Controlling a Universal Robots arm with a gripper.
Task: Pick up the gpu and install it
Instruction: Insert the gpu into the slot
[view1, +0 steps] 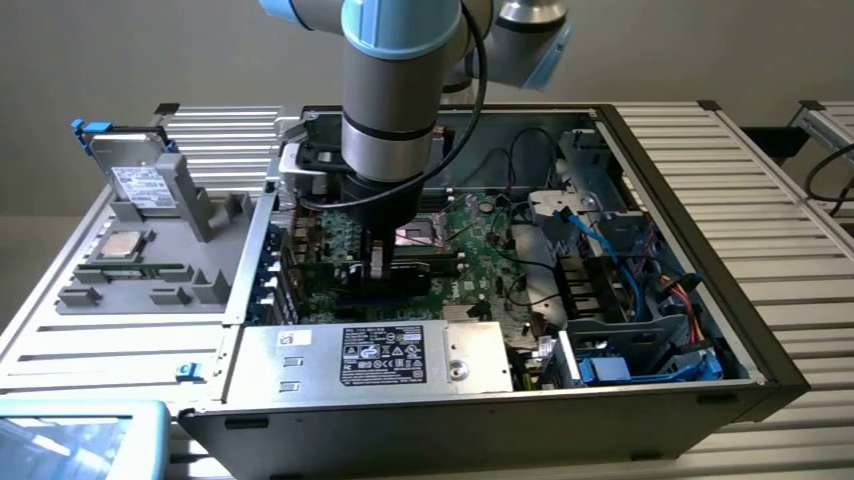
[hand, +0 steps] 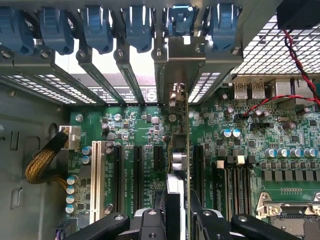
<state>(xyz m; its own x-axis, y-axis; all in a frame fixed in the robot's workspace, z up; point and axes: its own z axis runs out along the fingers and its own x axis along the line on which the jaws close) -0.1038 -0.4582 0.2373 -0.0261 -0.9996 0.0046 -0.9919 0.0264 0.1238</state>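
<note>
In the wrist view the gpu (hand: 178, 161) stands edge-on over the green motherboard (hand: 280, 125), in line with one of the black expansion slots. Its silver end bracket (hand: 172, 67) lies against the rear slot openings of the case. My gripper (hand: 176, 216) is shut on the card's near end, with a black finger (hand: 150, 220) on each side of it. In the exterior view the gripper (view1: 380, 262) reaches straight down into the open computer case (view1: 747, 330), low over the board near the case's rear wall.
Free black slots (hand: 137, 165) and a white slot (hand: 96, 175) lie beside the card, under blue latches (hand: 95, 25). A labelled power supply (view1: 387, 355) lines the case's near side, and blue cables (view1: 627, 250) fill the exterior view's right. A grey fixture (view1: 147, 270) with a drive (view1: 140, 180) stands outside.
</note>
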